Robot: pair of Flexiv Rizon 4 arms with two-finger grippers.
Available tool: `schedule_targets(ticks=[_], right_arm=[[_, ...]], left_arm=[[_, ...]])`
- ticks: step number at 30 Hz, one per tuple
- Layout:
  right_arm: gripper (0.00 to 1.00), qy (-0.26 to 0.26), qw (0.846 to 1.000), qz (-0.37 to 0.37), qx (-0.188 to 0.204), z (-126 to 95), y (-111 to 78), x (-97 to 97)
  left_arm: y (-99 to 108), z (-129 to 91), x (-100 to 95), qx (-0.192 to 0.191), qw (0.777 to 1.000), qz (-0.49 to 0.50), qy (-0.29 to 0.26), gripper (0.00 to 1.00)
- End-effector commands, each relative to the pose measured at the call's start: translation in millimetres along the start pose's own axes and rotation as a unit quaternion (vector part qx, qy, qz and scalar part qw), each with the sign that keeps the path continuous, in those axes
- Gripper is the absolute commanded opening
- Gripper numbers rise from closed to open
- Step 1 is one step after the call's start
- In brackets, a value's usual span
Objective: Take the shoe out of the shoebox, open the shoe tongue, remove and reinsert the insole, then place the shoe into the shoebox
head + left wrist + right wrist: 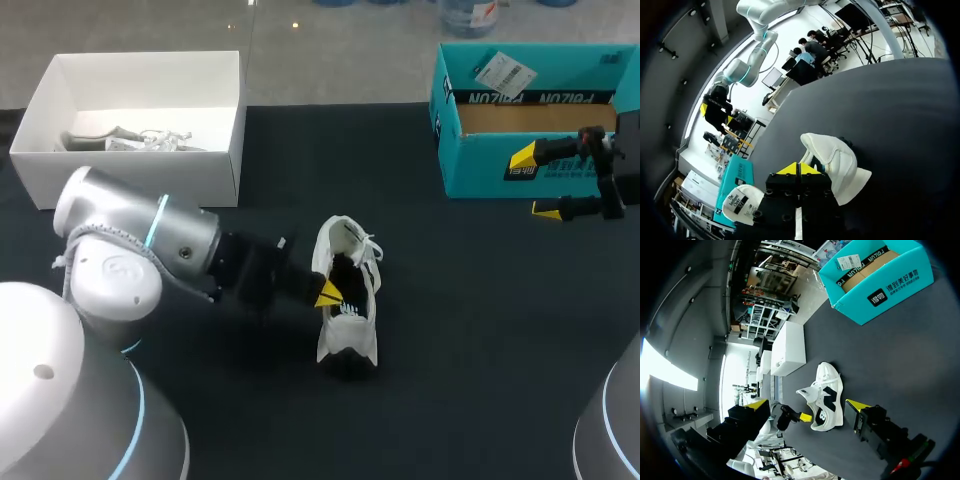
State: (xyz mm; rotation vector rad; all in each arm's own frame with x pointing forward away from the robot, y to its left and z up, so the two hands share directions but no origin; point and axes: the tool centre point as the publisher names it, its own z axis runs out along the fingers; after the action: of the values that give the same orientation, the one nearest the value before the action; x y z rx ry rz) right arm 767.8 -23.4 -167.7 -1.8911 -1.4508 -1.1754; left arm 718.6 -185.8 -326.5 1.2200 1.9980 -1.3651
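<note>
A white shoe with black side markings (347, 300) lies on the dark table near the middle, its opening facing up. My left gripper (328, 293) is at the shoe's side, its yellow tips pressed together at the collar. In the left wrist view the gripper (799, 169) is shut right beside the shoe (840, 162); nothing shows between the tips. My right gripper (533, 185) hangs open in front of the teal shoebox (480, 160), far from the shoe. Its wide-spread fingers (807, 405) frame the distant shoe (827, 400).
An open white box (60, 150) with small items inside stands at the back left. The teal shoebox (875, 285) sits at the back right, open, with a brown floor. Dark table (470, 340) stretches between the two arms.
</note>
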Motion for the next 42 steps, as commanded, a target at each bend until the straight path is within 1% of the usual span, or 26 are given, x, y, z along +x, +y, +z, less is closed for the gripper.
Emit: schedule_targets(ticks=[1, 2, 3, 4, 6, 7, 21, 22, 24, 25, 26, 27, 29, 32, 34, 40, 42], right_arm=[[1.0, -0.003, 1.0, 0.001, 0.0, 0.8, -0.6, 0.6], [1.0, -0.003, 1.0, 0.001, 0.0, 0.8, -0.6, 0.6], [1.0, -0.003, 1.0, 0.001, 0.0, 0.8, -0.6, 0.6], [1.0, -0.003, 1.0, 0.001, 0.0, 0.8, -0.6, 0.6], [1.0, -0.003, 1.0, 0.001, 0.0, 0.8, -0.6, 0.6], [1.0, -0.003, 1.0, 0.001, 0.0, 0.8, -0.6, 0.6], [1.0, -0.003, 1.0, 0.001, 0.0, 0.8, -0.6, 0.6], [1.0, -0.003, 1.0, 0.001, 0.0, 0.8, -0.6, 0.6], [1.0, -0.003, 1.0, 0.001, 0.0, 0.8, -0.6, 0.6], [1.0, -0.003, 1.0, 0.001, 0.0, 0.8, -0.6, 0.6], [1.0, -0.003, 1.0, 0.001, 0.0, 0.8, -0.6, 0.6], [1.0, -0.003, 1.0, 0.001, 0.0, 0.8, -0.6, 0.6], [1.0, -0.003, 1.0, 0.001, 0.0, 0.8, -0.6, 0.6], [1.0, -0.003, 1.0, 0.001, 0.0, 0.8, -0.6, 0.6], [1.0, -0.003, 1.0, 0.001, 0.0, 0.8, -0.6, 0.6], [1.0, -0.003, 1.0, 0.001, 0.0, 0.8, -0.6, 0.6], [1.0, -0.003, 1.0, 0.001, 0.0, 0.8, -0.6, 0.6]], left_arm=[[2.0, -19.9, -17.8, 0.01, 0.979, 0.092, 0.183, 0.0], [1.9, -22.9, -20.8, 0.013, 0.971, 0.106, 0.216, 0.0], [0.9, -25.9, -21.9, 0.026, 0.956, 0.124, 0.263, 0.0], [-0.2, -29.3, -21.4, 0.03, 0.94, 0.139, 0.311, 0.0], [0.8, -33.3, -22.1, 0.013, 0.915, 0.136, 0.379, 0.0], [0.3, -34.5, -22.2, 0.005, 0.909, 0.129, 0.396, 0.0], [0.3, -34.5, -22.2, 0.005, 0.909, 0.129, 0.396, 0.0], [1.1, -32.5, -22.6, -0.01, 0.908, 0.116, 0.403, 0.0], [1.1, -23.7, -20.7, -0.056, 0.893, 0.118, 0.43, 0.0], [1.7, -19.9, -19.5, -0.046, 0.893, 0.11, 0.434, 0.0], [1.4, -15.6, -18.0, -0.048, 0.889, 0.113, 0.441, 0.0], [1.3, -11.2, -16.3, -0.065, 0.886, 0.105, 0.447, 0.0], [0.7, -3.0, -13.5, -0.073, 0.882, 0.105, 0.453, 0.0], [-1.4, 5.1, -9.4, -0.07, 0.88, 0.102, 0.459, 0.0], [-3.2, 9.4, -6.8, -0.078, 0.875, 0.107, 0.465, 0.0], [4.7, 10.7, 2.1, -0.084, 0.866, 0.109, 0.481, 0.0], [8.6, 9.2, 4.6, -0.099, 0.863, 0.112, 0.483, 0.0]])
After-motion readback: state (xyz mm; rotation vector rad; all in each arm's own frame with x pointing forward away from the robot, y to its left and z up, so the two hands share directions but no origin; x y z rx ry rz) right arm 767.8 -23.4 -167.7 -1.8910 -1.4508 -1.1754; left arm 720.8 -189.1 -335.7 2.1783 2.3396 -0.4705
